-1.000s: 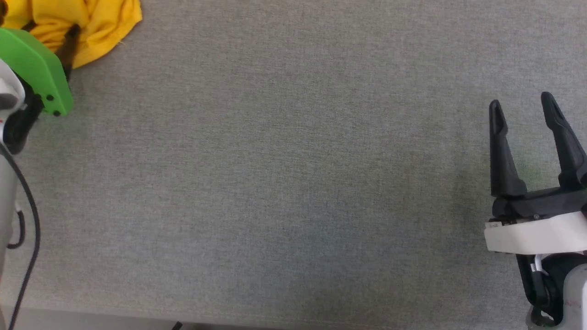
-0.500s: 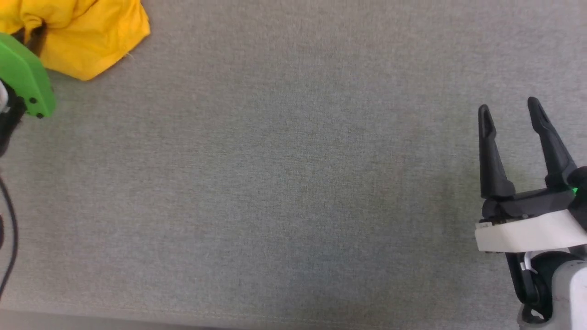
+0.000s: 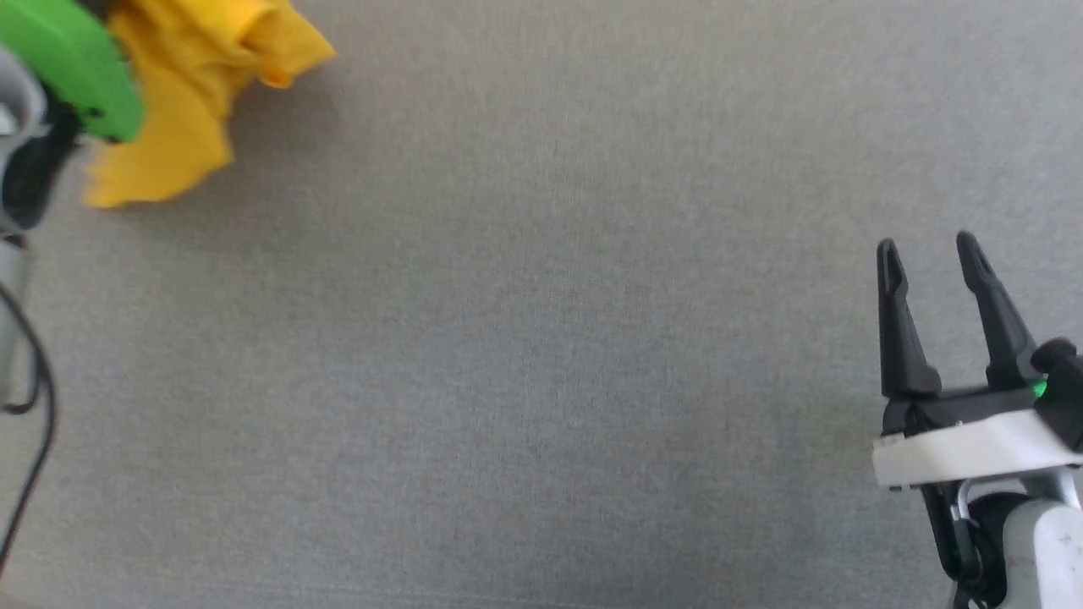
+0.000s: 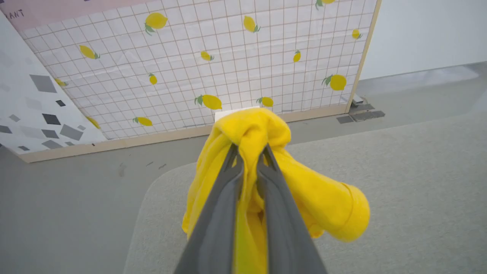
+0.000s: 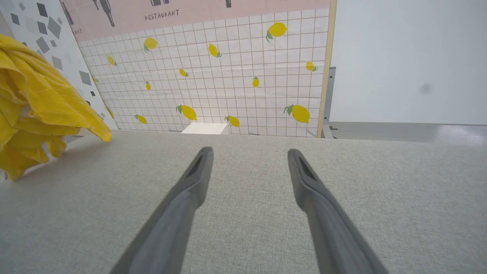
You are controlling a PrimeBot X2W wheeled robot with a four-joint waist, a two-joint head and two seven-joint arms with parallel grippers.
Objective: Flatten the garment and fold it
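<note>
Now the left hand (image 4: 250,153) — spread wide a second ago — has clamped on the yellow T-shirt (image 4: 323,205) and raised it, bunched, over the far left corner of the desk (image 3: 541,338), while the right hand (image 3: 926,245) waits spread and empty over its right side — spreading likely comes next.

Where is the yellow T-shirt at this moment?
The yellow T-shirt is at the head view's upper left, bunched in the shut left gripper over the grey table, far from the open right gripper at the lower right.
</note>
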